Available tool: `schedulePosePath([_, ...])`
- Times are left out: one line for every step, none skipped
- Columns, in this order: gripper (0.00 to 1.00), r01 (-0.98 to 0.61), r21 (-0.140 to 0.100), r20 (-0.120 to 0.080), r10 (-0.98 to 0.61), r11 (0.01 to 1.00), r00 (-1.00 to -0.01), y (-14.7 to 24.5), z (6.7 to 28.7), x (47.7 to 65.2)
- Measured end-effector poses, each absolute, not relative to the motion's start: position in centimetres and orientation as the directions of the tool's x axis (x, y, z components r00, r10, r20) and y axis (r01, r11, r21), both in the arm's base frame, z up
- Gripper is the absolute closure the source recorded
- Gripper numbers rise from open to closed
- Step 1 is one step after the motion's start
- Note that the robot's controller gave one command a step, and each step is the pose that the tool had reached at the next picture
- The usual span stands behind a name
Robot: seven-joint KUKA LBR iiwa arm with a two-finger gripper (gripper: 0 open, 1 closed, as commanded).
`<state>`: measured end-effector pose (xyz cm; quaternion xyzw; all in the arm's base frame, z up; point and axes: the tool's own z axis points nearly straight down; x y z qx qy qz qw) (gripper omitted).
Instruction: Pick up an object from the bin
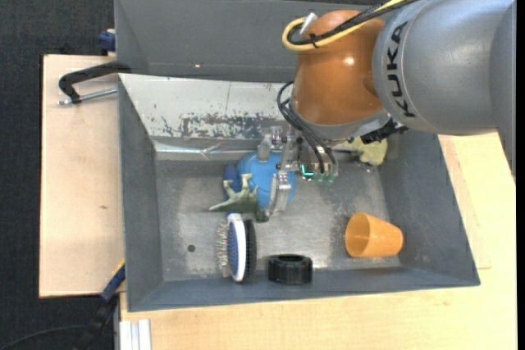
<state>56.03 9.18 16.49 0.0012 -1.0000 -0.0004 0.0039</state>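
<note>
**Bin seen from above, arm entering from the right.** The tool (pixel 280 186) hangs low near the middle of the bin (pixel 168 213), under the arm's orange cover. Whether it is apart or together cannot be told.

A blue rounded thing (pixel 256 173) lies just beside the tool on its left, perhaps touching it, on the bin floor a little toward the back wall. Its near edge is covered by a green toy figure (pixel 243 198) and its right edge by the tool. The part on show is wider across the view than deep, so no pointing end can be made out.

Count, one of each, placed from the blue thing:
- green figure: against its near side
- blue-and-white brush (pixel 237 248): nearer the camera, long axis running near to far
- black ring (pixel 289 268): nearer and slightly right
- orange cup (pixel 373 235): well to the right and nearer, on its side
- pale yellow thing (pixel 374 150): to the right, beyond the arm
</note>
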Motion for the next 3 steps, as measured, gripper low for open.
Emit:
schedulePosePath([0.0,-0.23,0.0,-0.002,-0.23,0.973,-0.973,11.1,7.2,59.2])
schedulePosePath([1.0,-0.226,-0.002,-0.023,-0.226,0.974,-0.974,11.0,7.6,59.7])
schedulePosePath([1.0,-0.758,-0.007,-0.01,-0.758,0.652,-0.652,8.3,20.8,57.2])
